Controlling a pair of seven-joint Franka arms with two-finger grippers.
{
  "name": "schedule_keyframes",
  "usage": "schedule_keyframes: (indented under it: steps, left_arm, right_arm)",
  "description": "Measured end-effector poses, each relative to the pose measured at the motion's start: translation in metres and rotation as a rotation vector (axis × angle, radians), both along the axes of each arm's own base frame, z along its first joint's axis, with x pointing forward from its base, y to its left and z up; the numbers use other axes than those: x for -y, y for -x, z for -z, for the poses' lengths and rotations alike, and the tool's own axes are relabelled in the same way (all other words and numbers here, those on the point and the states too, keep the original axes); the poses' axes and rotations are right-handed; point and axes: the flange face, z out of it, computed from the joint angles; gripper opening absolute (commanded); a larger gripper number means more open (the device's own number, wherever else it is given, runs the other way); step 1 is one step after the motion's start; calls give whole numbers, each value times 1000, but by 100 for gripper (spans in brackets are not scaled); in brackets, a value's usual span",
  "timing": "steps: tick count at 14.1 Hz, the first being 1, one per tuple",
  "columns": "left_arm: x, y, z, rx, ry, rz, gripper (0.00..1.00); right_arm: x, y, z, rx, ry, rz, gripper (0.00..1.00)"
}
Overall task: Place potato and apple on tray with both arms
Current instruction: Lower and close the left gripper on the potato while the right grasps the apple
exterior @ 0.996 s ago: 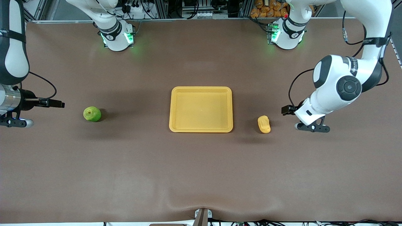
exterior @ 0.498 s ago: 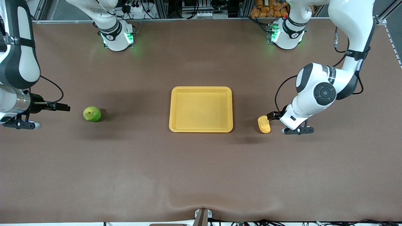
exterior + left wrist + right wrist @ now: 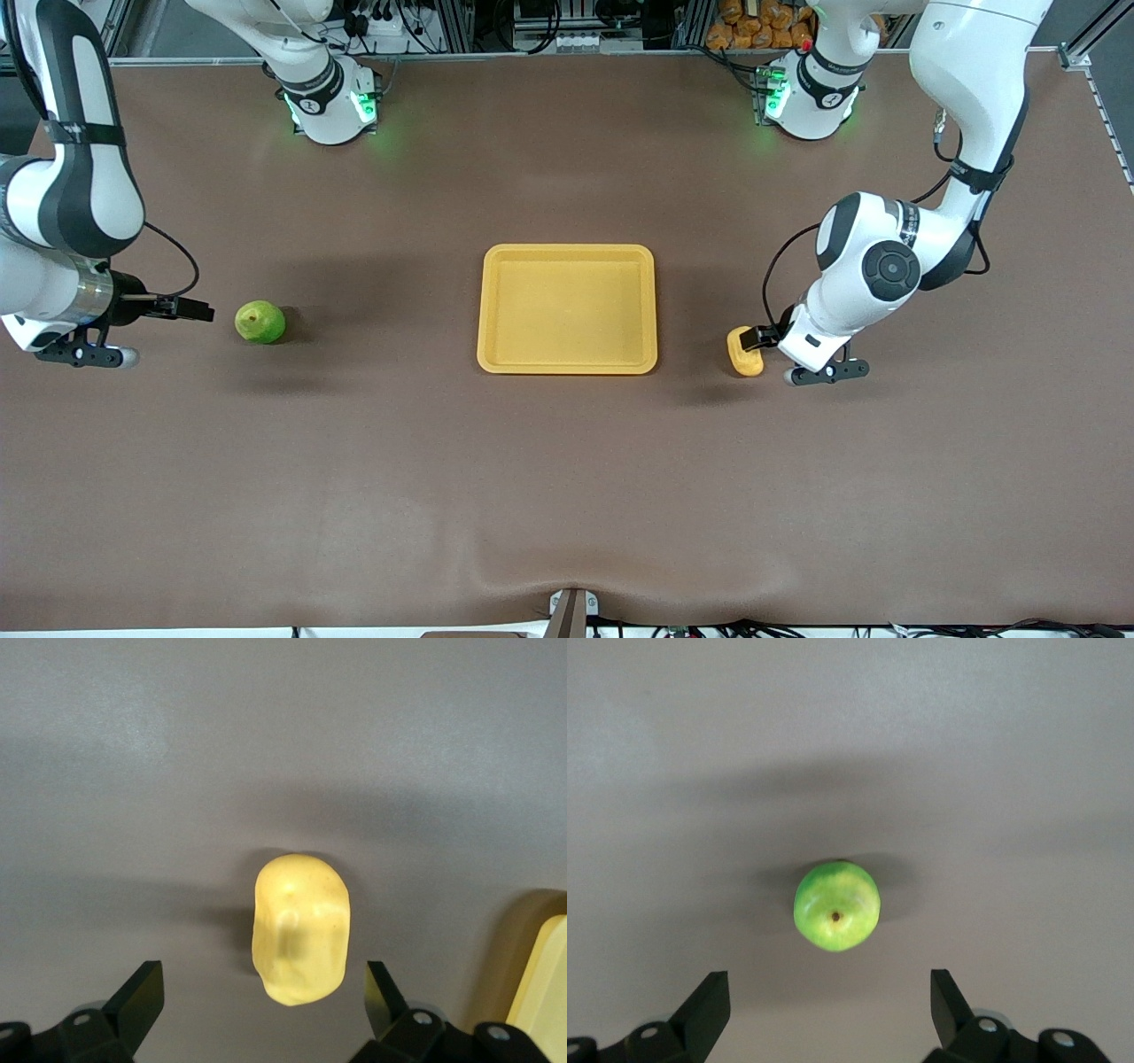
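1. The right gripper (image 3: 824,1014) hangs over the table (image 3: 372,461) toward the right arm's end, just beside the apple. Its fingers (image 3: 704,1010) are spread wide with nothing between them.
2. The apple (image 3: 260,322) sits on the table, well apart from the tray, toward the right arm's end. In the right wrist view the apple (image 3: 836,905) shows its stem dimple and lies ahead of the open fingertips, not touched by them.
3. The tray (image 3: 567,363) lies at the middle of the table with nothing in it.
4. The potato (image 3: 742,353) lies on the table just beside the tray, toward the left arm's end. A corner of the tray (image 3: 545,992) shows in the left wrist view.
5. The left gripper (image 3: 261,1010) is low over the potato (image 3: 301,930). Its fingers (image 3: 142,997) stand wide apart on either side of it, apart from its skin, holding nothing.
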Motion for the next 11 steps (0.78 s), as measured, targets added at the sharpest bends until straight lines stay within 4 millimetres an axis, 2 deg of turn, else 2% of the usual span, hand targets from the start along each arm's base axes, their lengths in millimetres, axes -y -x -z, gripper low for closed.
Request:
schedule_keyframes:
  steps: [6,11]
  left_arm:
    - [10,2,14,10,12,-62,99]
    - [11,2,26,12,21,-116,90]
  right_arm:
    - [-2,4,24,-7,-3,-17,100]
    - [-1,3,48,-18,-4,-20,100]
